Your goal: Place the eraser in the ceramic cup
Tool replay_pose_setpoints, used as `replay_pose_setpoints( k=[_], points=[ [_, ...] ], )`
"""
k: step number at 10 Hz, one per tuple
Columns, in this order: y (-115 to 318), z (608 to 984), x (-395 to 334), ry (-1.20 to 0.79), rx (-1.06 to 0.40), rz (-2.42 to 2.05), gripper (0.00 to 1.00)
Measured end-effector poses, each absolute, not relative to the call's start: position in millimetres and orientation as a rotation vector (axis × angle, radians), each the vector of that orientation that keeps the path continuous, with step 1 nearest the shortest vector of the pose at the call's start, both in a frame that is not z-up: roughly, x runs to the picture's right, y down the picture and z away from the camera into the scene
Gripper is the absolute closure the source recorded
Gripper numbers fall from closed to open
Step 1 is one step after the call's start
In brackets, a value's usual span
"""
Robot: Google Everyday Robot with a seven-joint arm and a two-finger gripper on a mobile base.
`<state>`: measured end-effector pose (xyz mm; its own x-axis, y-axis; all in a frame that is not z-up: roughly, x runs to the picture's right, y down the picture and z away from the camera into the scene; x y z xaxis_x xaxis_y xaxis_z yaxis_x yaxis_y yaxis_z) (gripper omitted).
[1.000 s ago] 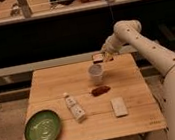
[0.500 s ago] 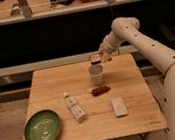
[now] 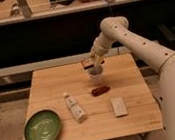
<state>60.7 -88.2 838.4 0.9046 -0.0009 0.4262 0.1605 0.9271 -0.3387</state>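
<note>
The end effector (image 3: 93, 63) hangs just above the ceramic cup (image 3: 97, 75), closed on the eraser (image 3: 87, 63) — the block sits at the cup's rim, over the counter (image 3: 53, 85). Below lies a reddish-brown lump (image 3: 100, 90).

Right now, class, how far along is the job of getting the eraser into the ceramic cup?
Done: the eraser is off the table and carried to the ceramic cup. In hand: the gripper holds it just above the cup's rim, at the far side of the table. Left: lowering or dropping it inside and letting go; the eraser is not in the cup yet.
</note>
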Motion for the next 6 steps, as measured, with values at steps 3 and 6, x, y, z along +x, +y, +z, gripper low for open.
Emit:
replay_pose_setpoints(
  k=[3, 6],
  points=[
    [-83, 841, 76, -0.407, -0.394, -0.064, 0.65],
    [-82, 843, 85, -0.401, -0.404, -0.043, 0.30]
  ],
)
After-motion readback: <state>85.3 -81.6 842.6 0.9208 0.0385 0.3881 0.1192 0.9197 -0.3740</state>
